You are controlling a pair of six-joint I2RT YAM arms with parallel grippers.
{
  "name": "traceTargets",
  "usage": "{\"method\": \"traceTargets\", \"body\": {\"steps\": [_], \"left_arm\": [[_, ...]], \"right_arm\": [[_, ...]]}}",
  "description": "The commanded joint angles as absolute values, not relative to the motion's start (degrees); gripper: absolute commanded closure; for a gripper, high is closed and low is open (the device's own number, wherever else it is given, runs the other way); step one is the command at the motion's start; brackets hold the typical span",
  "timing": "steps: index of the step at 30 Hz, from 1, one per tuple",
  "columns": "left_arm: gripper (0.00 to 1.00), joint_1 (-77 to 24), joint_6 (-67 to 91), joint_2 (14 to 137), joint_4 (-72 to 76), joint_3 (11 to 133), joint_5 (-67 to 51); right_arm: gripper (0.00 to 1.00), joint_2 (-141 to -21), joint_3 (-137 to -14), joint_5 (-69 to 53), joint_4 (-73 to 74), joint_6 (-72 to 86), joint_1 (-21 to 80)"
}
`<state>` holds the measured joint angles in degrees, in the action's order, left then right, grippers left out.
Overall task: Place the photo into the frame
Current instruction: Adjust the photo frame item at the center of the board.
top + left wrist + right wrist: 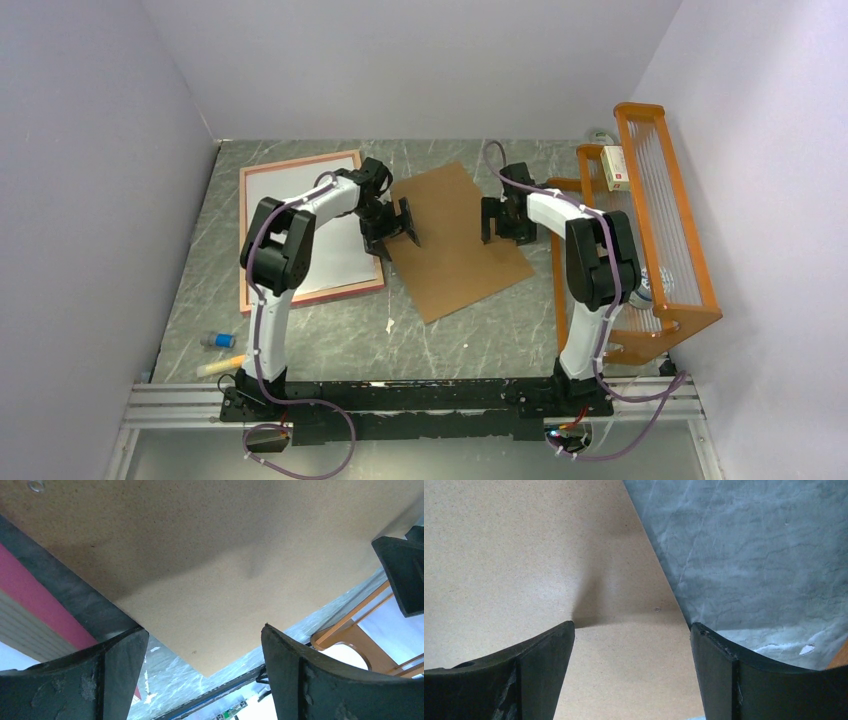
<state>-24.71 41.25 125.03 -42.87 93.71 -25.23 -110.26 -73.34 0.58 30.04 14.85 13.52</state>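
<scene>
The frame [243, 240] lies flat at the left of the table, showing a pinkish rim. A white sheet [275, 185] fills it, which looks like the photo's plain white back; its printed side is hidden. A pink strip of the frame [40, 600] shows in the left wrist view. The brown backing board [455, 240] lies beside it in the middle. My left gripper [392, 232] is open and empty at the board's left edge, over the board [225, 555]. My right gripper [503, 222] is open and empty over the board's right edge [524, 555].
An orange wire rack [660, 220] stands along the right side, with a small white and red box [614, 167] on it; it also shows in the left wrist view [350, 630]. A blue-capped item [217, 340] and a pale marker [220, 367] lie near the front left.
</scene>
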Motion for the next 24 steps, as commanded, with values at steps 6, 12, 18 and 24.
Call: {"method": "traceTargets", "body": {"steps": [6,12,18,24], "left_arm": [[0.11,-27.0,40.1,132.6,-23.5,94.0,-33.5],[0.1,-27.4,37.3,134.3,-24.3,99.9,-38.3],[0.11,-27.6,36.9,135.2,-23.6,101.5,-41.8],[0.11,-27.8,36.7,135.0,-26.4,101.7,-38.2]], "right_arm": [[0.17,-105.8,-63.8,-22.2,20.4,23.5,15.6],[0.18,-101.5,-57.1,-24.8,19.5,26.3,15.6],[0.19,-98.4,-53.7,-28.6,18.6,28.1,16.1],[0.19,-96.7,-52.9,-29.2,18.3,28.6,16.4]]}}
